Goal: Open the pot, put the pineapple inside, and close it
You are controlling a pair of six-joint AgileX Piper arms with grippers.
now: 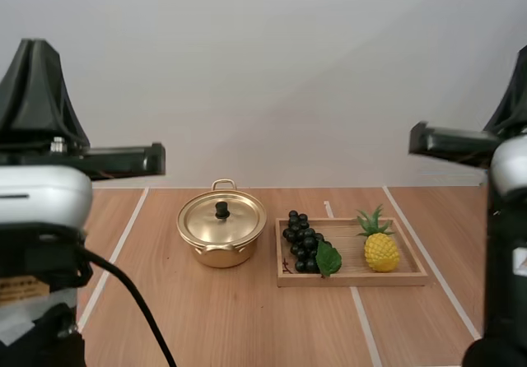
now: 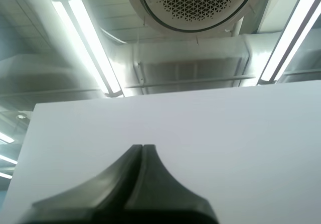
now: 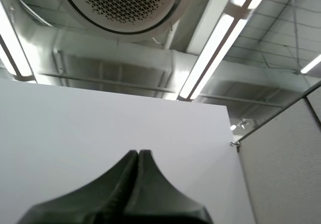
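The left gripper (image 2: 142, 146) is clenched on nothing: its 2 black fingers lie pressed together as 1 dark wedge, tips pointing up and away from the table. The right gripper (image 3: 139, 152) is in the same state, its 2 fingers closed against each other with nothing between them, also pointing up. In the high view the 2 arms stand by the near edge of the light wooden table (image 1: 247, 326), the left arm toward its near left corner and the right arm toward its near right corner. Both grippers are raised high above the surface.

The yellow pineapple with a green spiky crown (image 1: 381, 250) lies in the right half of the shallow rectangular wooden tray (image 1: 354, 280), near its right edge, with the crown toward the tray's back edge. It is well apart from both grippers, lower down and farther back, on the right arm's side of the table. A bunch of dark grapes with a green leaf (image 1: 301, 239) fills the tray's left half, apart from the pineapple.

The round golden metal pot (image 1: 221, 257) stands on the table just beside the tray's left edge. Its golden lid with a black knob (image 1: 240, 221) is seated on it, so the pot is closed.
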